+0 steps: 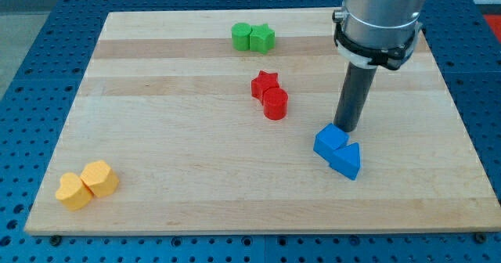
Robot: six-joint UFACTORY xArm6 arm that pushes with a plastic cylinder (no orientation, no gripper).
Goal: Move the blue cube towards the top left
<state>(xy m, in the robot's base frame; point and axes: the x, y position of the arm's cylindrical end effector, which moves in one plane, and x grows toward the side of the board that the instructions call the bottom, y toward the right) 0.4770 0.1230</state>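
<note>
The blue cube lies right of the board's middle, touching a blue triangular block at its lower right. My tip stands just above and to the right of the blue cube, at or against its upper right edge. The rod rises from there to the grey arm head at the view's top right.
A red star and a red cylinder touch near the centre. A green cylinder and a green star sit at the top. Two yellow blocks lie at the bottom left. The wooden board rests on a blue perforated table.
</note>
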